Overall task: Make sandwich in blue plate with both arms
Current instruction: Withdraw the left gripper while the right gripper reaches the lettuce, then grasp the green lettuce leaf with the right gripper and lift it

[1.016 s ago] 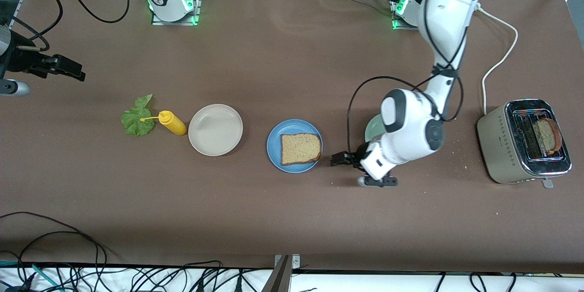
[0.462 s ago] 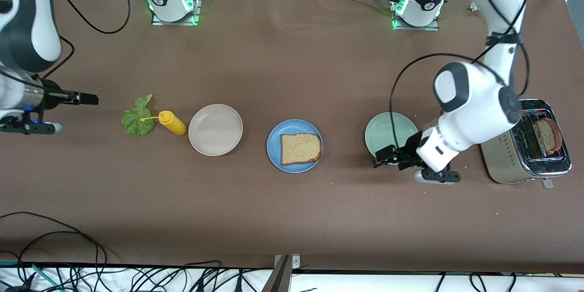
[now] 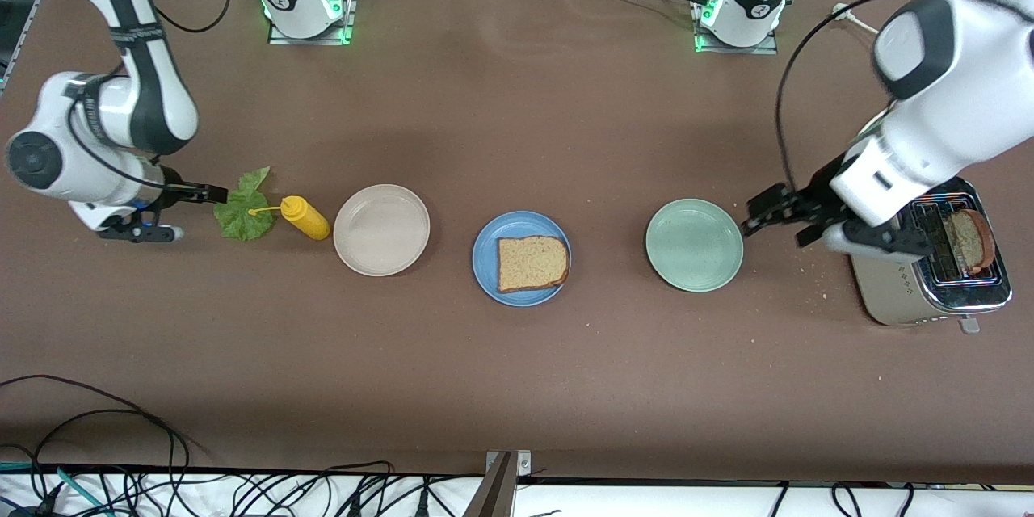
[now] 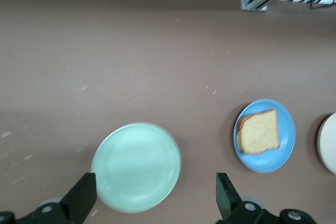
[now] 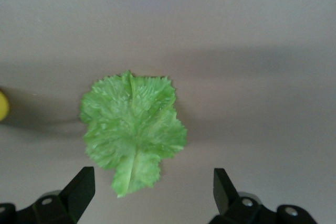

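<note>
Blue plate [image 3: 522,258] holds one brown toasted bread slice [image 3: 531,262], darker crust.

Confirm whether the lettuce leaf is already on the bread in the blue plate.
No: the lettuce leaf lies on the table beside the mustard bottle, while the bread slice in the blue plate is bare.

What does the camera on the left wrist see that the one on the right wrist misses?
Only the left wrist view shows the blue plate with a bread slice on it, the pale green plate and an edge of the beige plate. Only the right wrist view shows the lettuce leaf lying flat, plus a sliver of the yellow mustard bottle. Both show the brown table and an open, empty gripper: the left gripper over the green plate, the right gripper over the lettuce.
</note>
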You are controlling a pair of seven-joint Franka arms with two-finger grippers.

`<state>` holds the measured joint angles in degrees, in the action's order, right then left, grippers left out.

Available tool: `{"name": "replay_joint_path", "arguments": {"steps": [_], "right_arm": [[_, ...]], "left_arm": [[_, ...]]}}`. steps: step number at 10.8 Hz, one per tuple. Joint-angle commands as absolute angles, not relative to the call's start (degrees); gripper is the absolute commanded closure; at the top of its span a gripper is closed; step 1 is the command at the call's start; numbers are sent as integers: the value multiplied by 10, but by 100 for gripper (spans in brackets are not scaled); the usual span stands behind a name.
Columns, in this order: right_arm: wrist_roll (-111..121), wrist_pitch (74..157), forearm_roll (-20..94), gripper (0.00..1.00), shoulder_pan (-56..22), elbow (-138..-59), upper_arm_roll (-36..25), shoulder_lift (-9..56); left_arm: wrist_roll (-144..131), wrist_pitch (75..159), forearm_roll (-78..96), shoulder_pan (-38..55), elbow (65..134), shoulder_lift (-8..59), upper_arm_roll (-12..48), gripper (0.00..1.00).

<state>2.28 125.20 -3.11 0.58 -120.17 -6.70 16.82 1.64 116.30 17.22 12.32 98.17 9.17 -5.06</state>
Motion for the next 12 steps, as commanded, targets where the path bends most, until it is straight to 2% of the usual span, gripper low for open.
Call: {"name": "replay_joint_path", "arguments": {"steps": [1, 3, 6, 7, 9, 11, 12], "right_arm": [[28, 1374, -38, 0, 7, -1289, -68, 175], [28, 1410, -35, 0, 7, -1289, -67, 212], [28, 1433, -35, 0, 8, -1289, -67, 241], [28, 1443, -35, 8, 8, -1288, -67, 251], [28, 1448, -35, 51, 7, -1288, -67, 253], [28, 1447, -35, 72, 8, -1286, -67, 252], [28, 1439, -35, 76, 8, -1283, -67, 249]], "left_arm": [[24, 1075, 79, 107, 1010, 5, -44, 0], [24, 1016, 35, 87, 1008, -29, -42, 0], [22, 976, -32, 68, 1007, -54, -41, 0], [22, 965, -35, 57, 1007, -61, -40, 0], [6, 933, -35, 55, 1005, -66, -41, 0], [-36, 914, -35, 63, 997, -60, -39, 0], [-37, 909, -35, 65, 983, -50, -37, 0]]}}
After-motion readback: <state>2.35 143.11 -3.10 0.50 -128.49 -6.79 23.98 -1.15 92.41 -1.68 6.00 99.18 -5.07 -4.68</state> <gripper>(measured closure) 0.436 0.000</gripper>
